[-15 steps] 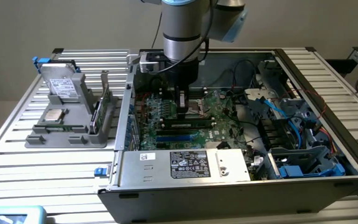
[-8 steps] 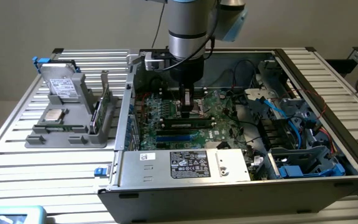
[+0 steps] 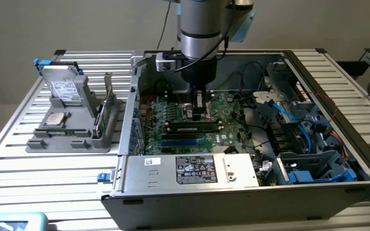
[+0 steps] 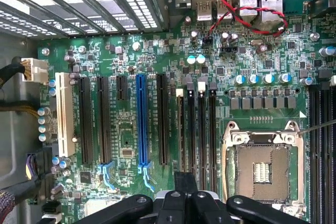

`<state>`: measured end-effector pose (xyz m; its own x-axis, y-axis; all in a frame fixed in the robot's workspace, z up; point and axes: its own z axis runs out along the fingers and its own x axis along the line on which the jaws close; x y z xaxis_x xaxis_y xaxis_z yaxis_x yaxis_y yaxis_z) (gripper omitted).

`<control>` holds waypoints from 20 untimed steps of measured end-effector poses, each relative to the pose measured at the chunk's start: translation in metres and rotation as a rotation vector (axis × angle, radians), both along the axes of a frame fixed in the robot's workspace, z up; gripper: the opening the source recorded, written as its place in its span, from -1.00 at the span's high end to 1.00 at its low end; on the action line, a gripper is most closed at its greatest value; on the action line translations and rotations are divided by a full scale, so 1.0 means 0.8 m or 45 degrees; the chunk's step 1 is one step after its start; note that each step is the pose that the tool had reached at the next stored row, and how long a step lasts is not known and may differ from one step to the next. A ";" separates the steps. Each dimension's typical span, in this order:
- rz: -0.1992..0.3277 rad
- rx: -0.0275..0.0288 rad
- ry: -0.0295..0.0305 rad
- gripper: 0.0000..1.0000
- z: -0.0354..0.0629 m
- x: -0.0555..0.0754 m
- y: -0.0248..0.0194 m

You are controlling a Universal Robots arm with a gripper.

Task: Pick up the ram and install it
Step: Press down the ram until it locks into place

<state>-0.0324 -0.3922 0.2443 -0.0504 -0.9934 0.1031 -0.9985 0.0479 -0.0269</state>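
The computer case (image 3: pixel 236 192) lies on its side on the slatted table (image 3: pixel 18 159) with its cover off, so the motherboard (image 4: pixel 210 77) faces up and the arm can come at it from above. The arm (image 3: pixel 201 29) stands nearly upright, reaching straight down into the case. Its gripper (image 3: pixel 200 115) is closed and low over the board; it pinches nothing. Just below it the ram (image 3: pixel 193 128), a long narrow stick, lies along the slots and seems to sit in one. A gray holder (image 3: pixel 75 139) with other parts stands beside the case, at the exterior view's left.
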 end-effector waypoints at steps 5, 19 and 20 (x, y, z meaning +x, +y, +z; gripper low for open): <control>0.000 -0.0001 0.0001 0.79 0.000 0.001 0.0000; -0.147 -0.0002 0.0001 0.79 0.000 0.001 0.0003; -0.165 -0.0002 0.0001 0.79 0.000 0.001 0.0003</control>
